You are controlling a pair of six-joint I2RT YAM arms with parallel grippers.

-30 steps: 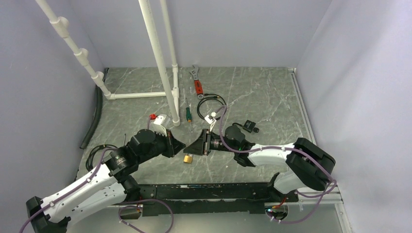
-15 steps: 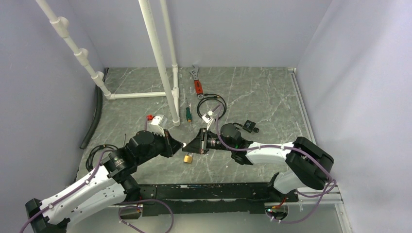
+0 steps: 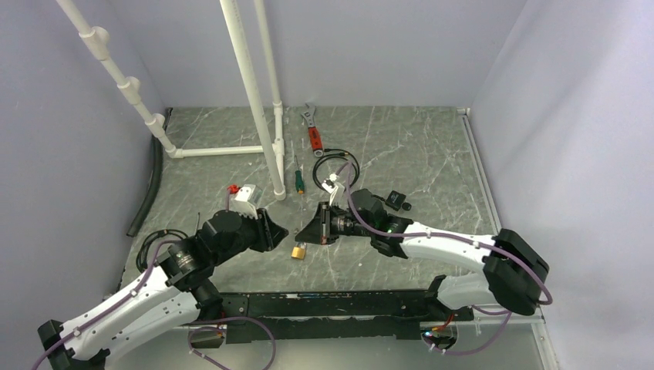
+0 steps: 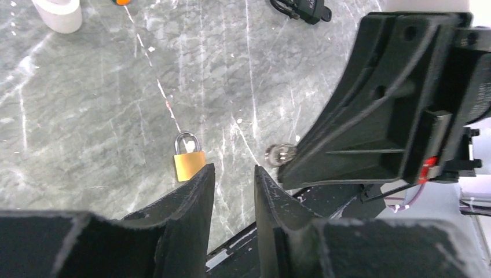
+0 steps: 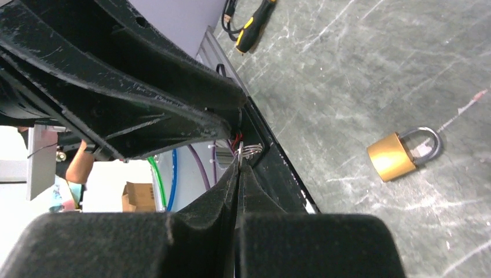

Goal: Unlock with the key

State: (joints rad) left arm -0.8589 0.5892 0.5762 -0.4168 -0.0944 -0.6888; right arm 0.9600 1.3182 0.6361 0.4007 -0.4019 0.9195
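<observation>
**A:** Where do we stand with the key?

**B:** Our right pincer is squeezed fully shut, and a small key ring pokes out at its tips. We can't make out the key itself. We judge it is pinched between the tips or hanging behind them.

**A:** And our other arm?

**B:** Our left pincer has its jaws a little apart with nothing between them. It sits just beside the right one's tips, and both are off the table. The brass padlock lies flat on the table, below and between them, and neither arm touches it. Its shackle looks closed.

**A:** So what could bite us from here?

**B:** First, the grip. If we hold only thin wire, the key can swing or slip out, and something that tiny is hard to pick up again. Second, we can't tell which way the blade points, so we might push it at the lock crooked.

**A:** And the padlock is loose.

**B:** Yes. If we press the key in while nothing steadies the padlock, it will probably slide or spin away. We can't see the keyhole either. The two pincers are also very near each other, so a careless move could knock them together and jar the ring free.
</observation>
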